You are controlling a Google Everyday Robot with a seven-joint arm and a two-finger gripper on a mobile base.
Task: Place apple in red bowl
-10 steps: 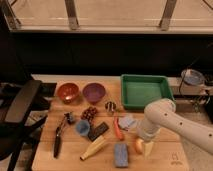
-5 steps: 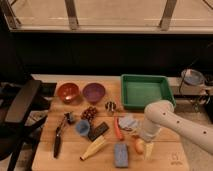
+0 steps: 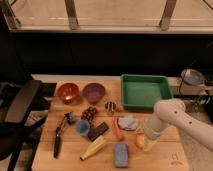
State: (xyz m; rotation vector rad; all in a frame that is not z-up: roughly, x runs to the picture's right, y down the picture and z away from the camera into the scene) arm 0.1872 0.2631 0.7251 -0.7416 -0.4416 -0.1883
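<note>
Table point(image 3: 161, 161) — red bowl point(image 3: 68, 92), apple point(image 3: 139, 141); jaws closing around it

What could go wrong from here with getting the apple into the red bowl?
1. The gripper is closing around the apple, partly hidden by the arm; an off-centre grasp could roll it away.
2. The red bowl is across the board beside a same-shaped purple bowl, with the carrot and blue cup along the way to snag.

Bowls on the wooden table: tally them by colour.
Red bowl: 1
Purple bowl: 1
Total: 2
The gripper is low around the apple, far from both bowls.
</note>
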